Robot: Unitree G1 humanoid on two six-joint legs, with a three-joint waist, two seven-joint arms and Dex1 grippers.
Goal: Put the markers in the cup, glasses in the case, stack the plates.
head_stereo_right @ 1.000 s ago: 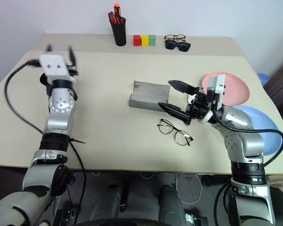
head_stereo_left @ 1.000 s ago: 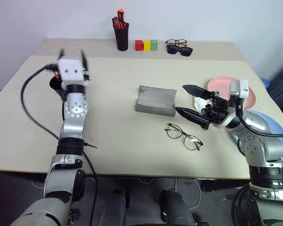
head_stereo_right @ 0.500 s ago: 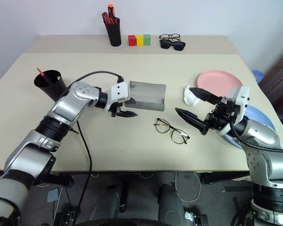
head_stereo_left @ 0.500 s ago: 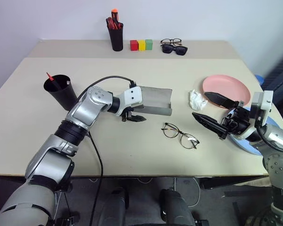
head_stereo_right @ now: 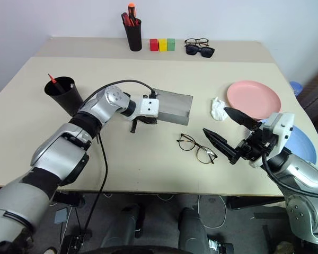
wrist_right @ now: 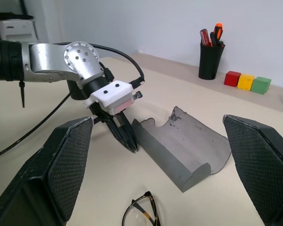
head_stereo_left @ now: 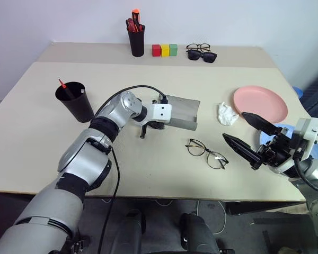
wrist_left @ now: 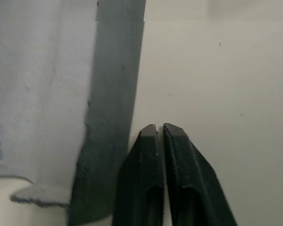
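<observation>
Beside the open grey case (head_stereo_left: pixel 177 112), the left gripper (head_stereo_left: pixel 143 131) is pinched closed and empty, while the right gripper (head_stereo_left: pixel 244 136) gapes wide near the glasses (head_stereo_left: pixel 206 153).

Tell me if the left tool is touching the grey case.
Cannot tell. In the left wrist view the shut left tool sits right beside the case, with no clear gap or contact. The right wrist view likewise shows them close.

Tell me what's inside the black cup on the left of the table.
One red marker leans against the rim of the black cup, its red tip sticking up above the edge. The cup's wall hides the marker's lower part and the bottom, so anything else down there cannot be seen.
</observation>
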